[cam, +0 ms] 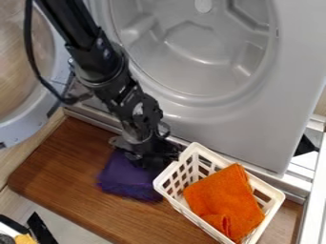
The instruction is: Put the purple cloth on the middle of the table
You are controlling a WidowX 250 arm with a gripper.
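While the black gripper (159, 159) hangs over the purple cloth (126, 180), its grip impossible to tell, a white basket (160, 184) holding orange cloth (224, 202) sits just beside it.

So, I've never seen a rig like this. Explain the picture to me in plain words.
The black jointed machine is a robot arm, seen by a fixed camera looking down at a slant. Its gripper, the part that grasps, is low over the purple cloth on the wooden tabletop; whether it holds the cloth, I can't tell. Beside them is a white plastic basket with an orange cloth in it. Behind stands a grey panel with a big round opening, rather like a washing machine.
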